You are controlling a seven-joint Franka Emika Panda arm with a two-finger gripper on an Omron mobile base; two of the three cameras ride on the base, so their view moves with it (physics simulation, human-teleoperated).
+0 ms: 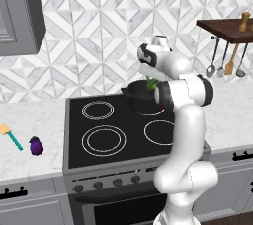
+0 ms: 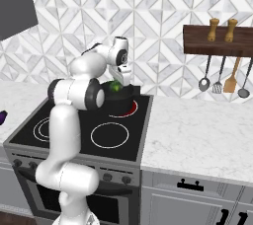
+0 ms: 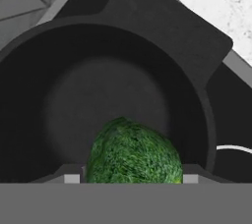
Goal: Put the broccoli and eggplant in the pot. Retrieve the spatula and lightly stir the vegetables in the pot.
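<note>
The gripper (image 2: 117,82) is closed on the broccoli (image 3: 134,152), a lumpy, dark-green floret that is held between the two grey fingers. The broccoli is held directly above the round black pot (image 3: 123,61), whose inside is matte and smooth. The pot is placed on the back right burner of the glossy black stove (image 1: 79,140). The white arm is bent forward over the stove, with the hand pointed down. The glossy purple eggplant (image 1: 36,145) and the teal-handled spatula (image 1: 11,136) are seen on the marble counter (image 1: 29,115), left of the stove, near each other.
</note>
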